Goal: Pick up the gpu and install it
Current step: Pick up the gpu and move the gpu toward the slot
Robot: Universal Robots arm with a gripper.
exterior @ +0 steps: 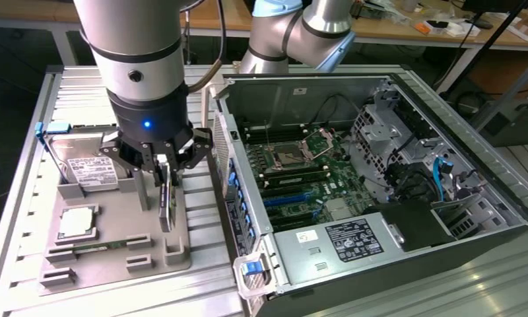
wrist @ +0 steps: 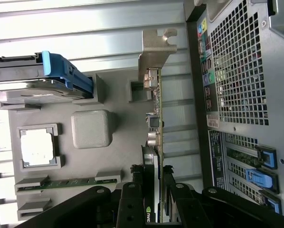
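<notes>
Working beside the open case (exterior: 299, 99), over the grey tray (exterior: 114, 211) at the exterior view's left. Poising the gripper (exterior: 165, 175) above that tray, jaws seemingly clenching both faces of the gpu (exterior: 166, 211). Holding the gpu on edge directly under the jaws, at its tray slot, long axis running alongside the case's rear panel, bracket (wrist: 156, 50) pointing away from the fingers. Not being able to tell whether seated or lifted clear.
</notes>
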